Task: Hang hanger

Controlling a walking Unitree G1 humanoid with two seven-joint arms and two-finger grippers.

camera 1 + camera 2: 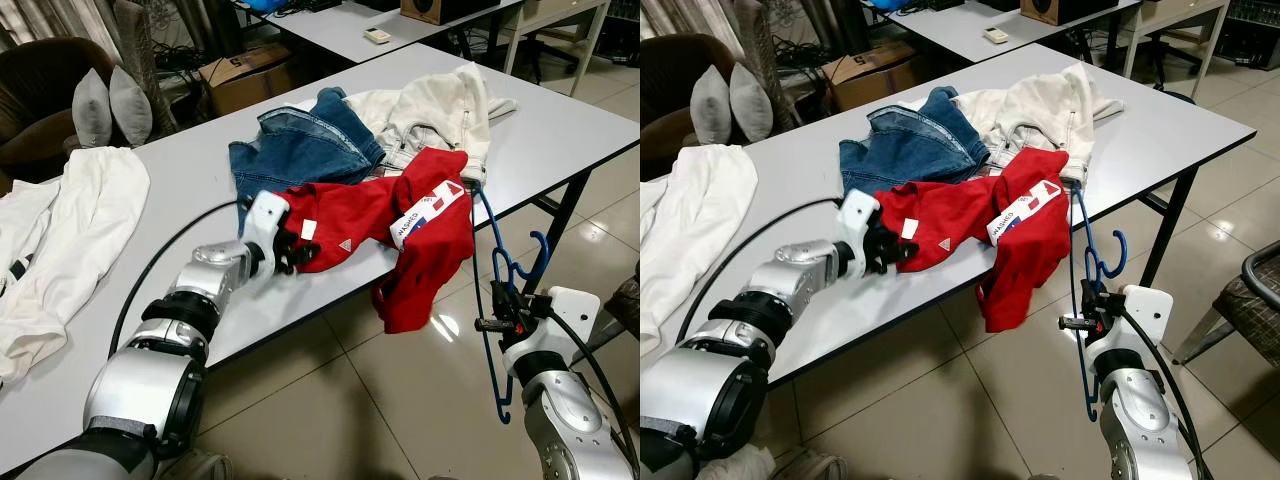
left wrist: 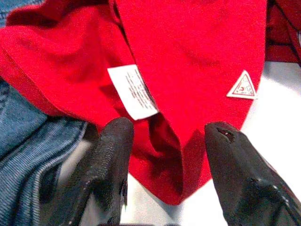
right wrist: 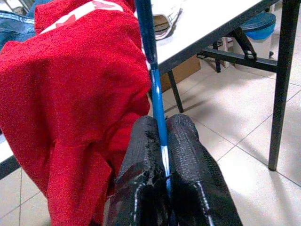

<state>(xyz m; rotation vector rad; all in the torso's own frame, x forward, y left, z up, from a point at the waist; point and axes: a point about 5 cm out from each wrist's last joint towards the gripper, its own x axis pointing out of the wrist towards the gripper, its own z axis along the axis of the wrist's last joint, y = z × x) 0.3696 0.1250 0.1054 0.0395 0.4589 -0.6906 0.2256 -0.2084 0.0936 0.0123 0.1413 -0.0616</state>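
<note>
We see a long white desk (image 1: 560, 130) running from the lower left to the upper right of the head views, with a heap of clothes near its middle. A red shirt (image 1: 350, 215) lies at the front edge of the desk, and part of it hangs over the edge toward the tiled floor (image 1: 400, 390). Behind it, toward the top of the frame, lie blue jeans (image 1: 295, 145), and to their right a cream jacket (image 1: 430, 115). A white garment (image 1: 70, 230) is spread on the desk at the left side of the frame.

Our left end effector (image 1: 290, 250) sits at the centre left of the frame, at the left hem of the red shirt. In the left wrist view its two black fingers (image 2: 110, 160) stand apart, open, with the red hem and a white care label (image 2: 133, 92) just ahead of them and between them; the jeans show beside one finger.

Our right end effector (image 1: 503, 322) is at the lower right of the frame, off the desk and above the floor. It is closed on a blue hanger (image 1: 490, 250). The right wrist view shows the thin blue bar (image 3: 157, 117) pinched between the two fingers. The hanger stands nearly upright, its upper end reaching up beside the red shirt at the desk edge, its hook (image 1: 540, 250) curving out to the right.

At the upper left of the frame two grey cushions (image 1: 110, 105) rest on a dark chair, and a cardboard box (image 1: 245, 75) stands behind the desk.
</note>
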